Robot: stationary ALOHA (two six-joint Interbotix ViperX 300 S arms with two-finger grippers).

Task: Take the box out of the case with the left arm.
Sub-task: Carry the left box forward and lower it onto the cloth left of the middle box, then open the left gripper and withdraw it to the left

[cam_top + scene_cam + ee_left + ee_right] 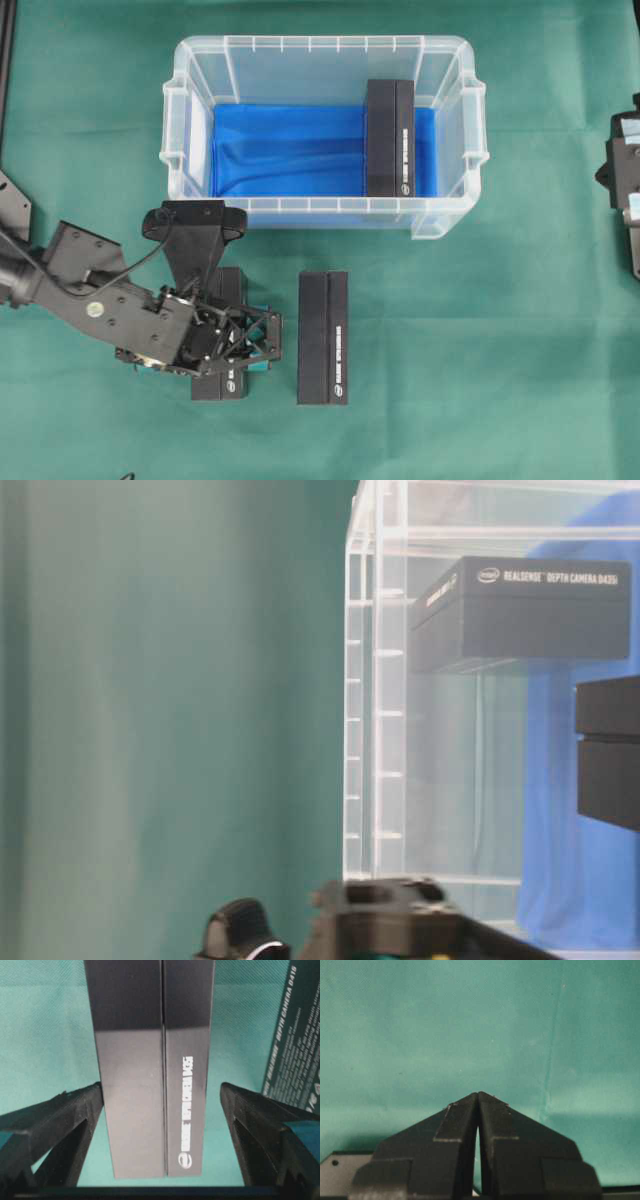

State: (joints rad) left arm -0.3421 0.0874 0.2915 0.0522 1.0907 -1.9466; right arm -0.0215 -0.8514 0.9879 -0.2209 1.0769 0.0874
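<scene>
Clear case [180,100] with bright blue lining [285,150]; black boxes [322,338] bear white lettering; the counter [480,350] is green.

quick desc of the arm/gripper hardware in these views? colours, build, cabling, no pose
The left arm is matt black with angular bracket links, visible screws, a small round silver marking and a loose black cable. Its left gripper is an open lattice frame with teal pads; a black camera sits on a wedge mount. The right gripper shows black wedge-shaped fingers; the right arm is black at the frame edge.
</scene>
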